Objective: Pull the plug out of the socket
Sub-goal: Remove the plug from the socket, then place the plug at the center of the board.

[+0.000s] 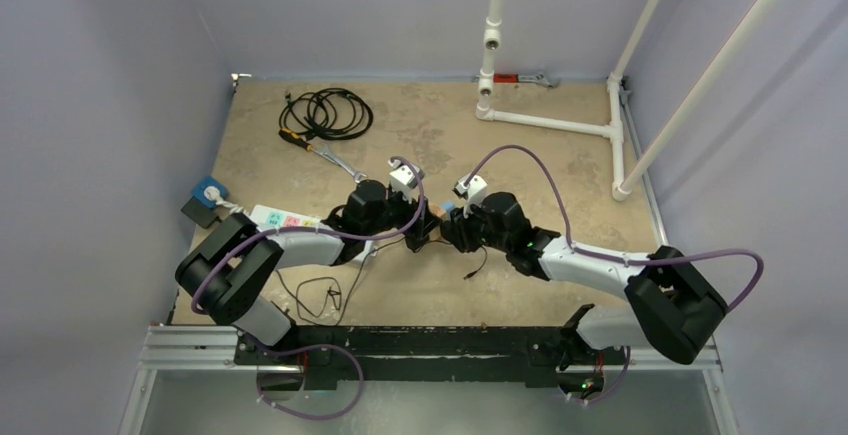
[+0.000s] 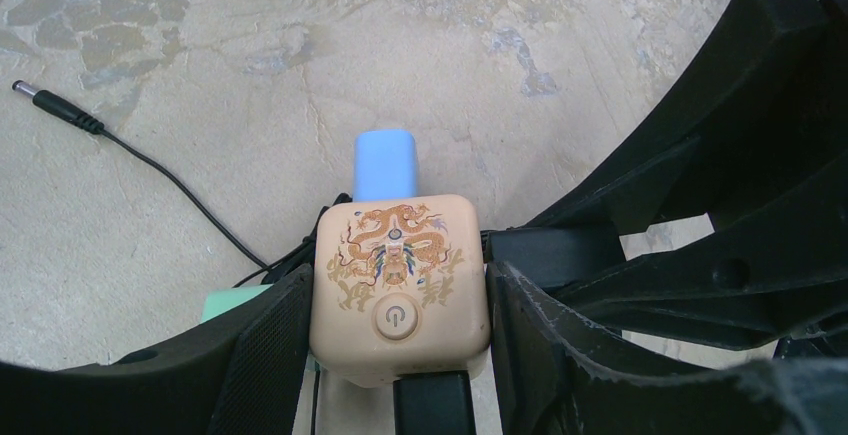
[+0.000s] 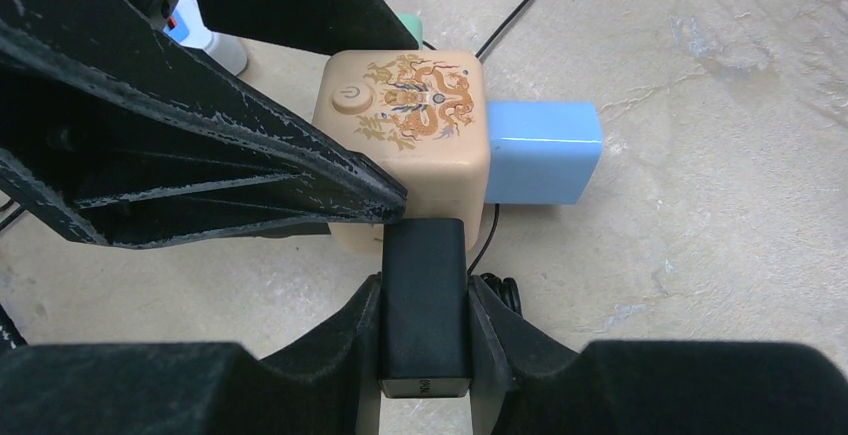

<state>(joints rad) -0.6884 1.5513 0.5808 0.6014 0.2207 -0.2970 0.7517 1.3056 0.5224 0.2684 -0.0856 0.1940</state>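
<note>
Top view: left pincer [image 1: 428, 227] and right pincer [image 1: 451, 231] meet mid-table [image 1: 560, 165], a tan mottled top with lilac walls [image 1: 100, 75] around.

Left wrist: left pincer clamped on the beige dragon-print socket [image 2: 400, 275], blue plug [image 2: 385, 163] on its far side.

Right wrist: right pincer clamped on the black plug [image 3: 424, 295], which butts against the socket.

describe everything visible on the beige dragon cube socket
The cube socket is a rounded beige plastic-looking block, its top printed with a gold dragon and a round power button. It is held up off the table. A blue plug sticks out one side, a black plug another, a mint-green piece a third. The left gripper's jaws clamp two opposite sides; the right gripper holds the black plug.
</note>
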